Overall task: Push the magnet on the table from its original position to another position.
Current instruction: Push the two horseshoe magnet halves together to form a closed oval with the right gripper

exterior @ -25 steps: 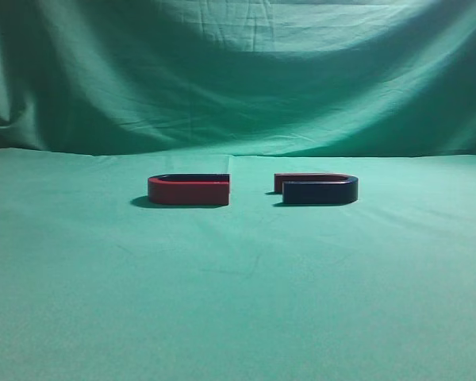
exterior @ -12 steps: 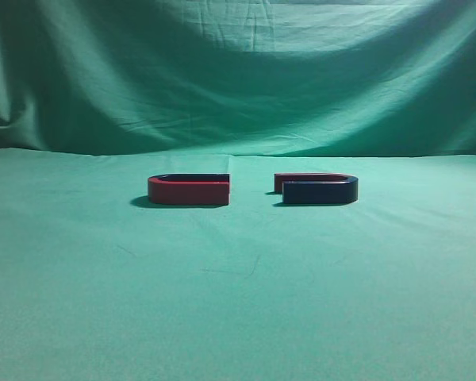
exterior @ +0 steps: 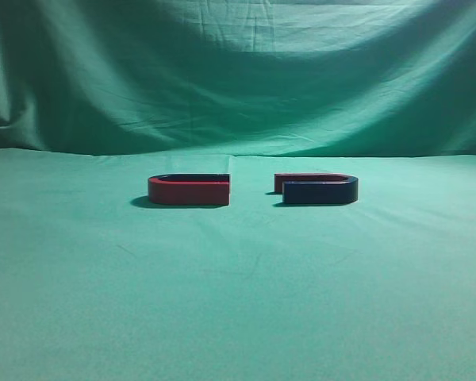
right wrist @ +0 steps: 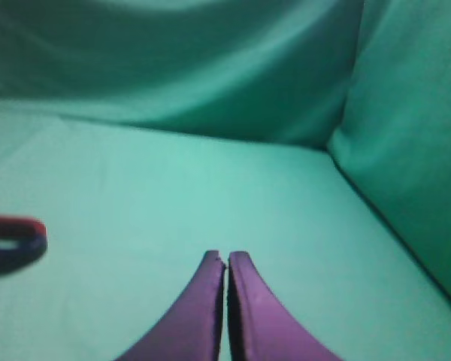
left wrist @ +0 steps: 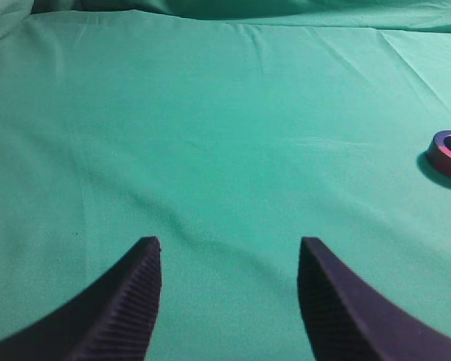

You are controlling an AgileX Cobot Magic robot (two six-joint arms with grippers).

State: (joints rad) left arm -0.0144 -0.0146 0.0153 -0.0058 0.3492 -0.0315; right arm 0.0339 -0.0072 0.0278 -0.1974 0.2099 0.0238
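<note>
Still early by the look of it: two horseshoe magnets lie flat on the green cloth [exterior: 238,302], the left magnet [exterior: 189,190] and the right magnet [exterior: 316,189], well apart, open ends facing each other across a gap. Neither arm shows in the exterior view. Left gripper [left wrist: 229,301] spread wide, nothing between its fingers [left wrist: 128,301], hovering over bare cloth with the left magnet's curved end at the frame's right edge. Right gripper [right wrist: 225,301] pressed closed, empty, the right magnet low at its left. Judgement: closed fingers make the better pusher; approach low, contact the curved back squarely, push slowly along the cloth, and watch for the magnets snapping together or the cloth bunching
</note>
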